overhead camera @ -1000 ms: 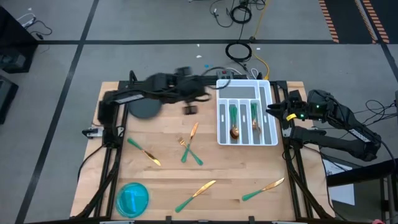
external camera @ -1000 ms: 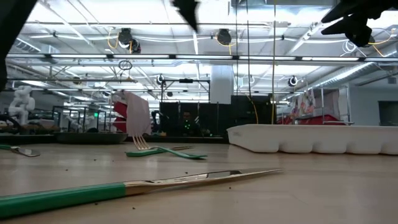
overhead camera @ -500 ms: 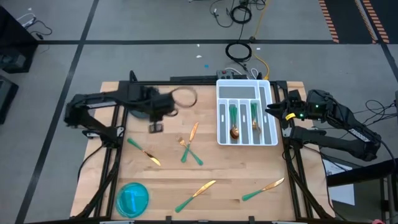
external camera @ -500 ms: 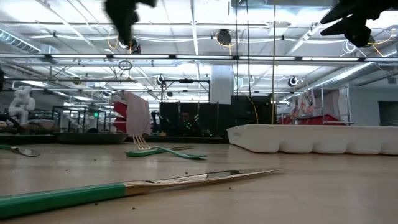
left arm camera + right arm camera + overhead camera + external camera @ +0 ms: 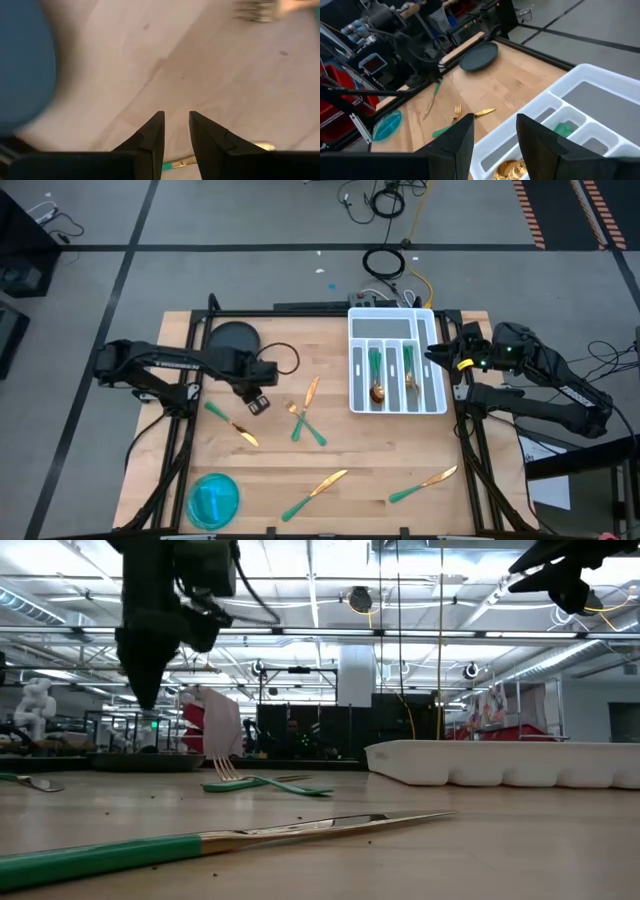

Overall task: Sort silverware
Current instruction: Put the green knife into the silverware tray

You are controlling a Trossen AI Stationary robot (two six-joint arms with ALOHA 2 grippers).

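Silverware (image 5: 310, 421) lies scattered over the wooden counter (image 5: 390, 455), with more of it already in the white tray (image 5: 397, 404) at the far right. In the tray, green handles and gold heads fill two of the long middle compartments; a gold spoon bowl shows at the near end of one of them. Loose on the counter: a knife (image 5: 231, 423) at centre left, a fork (image 5: 306, 424) crossed with another green-handled piece near the middle, and two knives toward the near edge, one (image 5: 314, 494) in the middle and one (image 5: 423, 484) to the right.

A blue bowl (image 5: 213, 499) sits at the near left corner, and a dark round plate (image 5: 232, 340) at the far left.

The left gripper (image 5: 259, 403) hangs low over the counter at centre left, between the dark plate and the knife there. Its fingers (image 5: 152, 137) stand a little apart with bare wood showing through the gap; nothing is pinched.

The right gripper (image 5: 433, 353) waits at the right edge of the tray, raised above it. Its fingers (image 5: 457, 140) are spread, empty, pointing across the tray toward the counter's middle.
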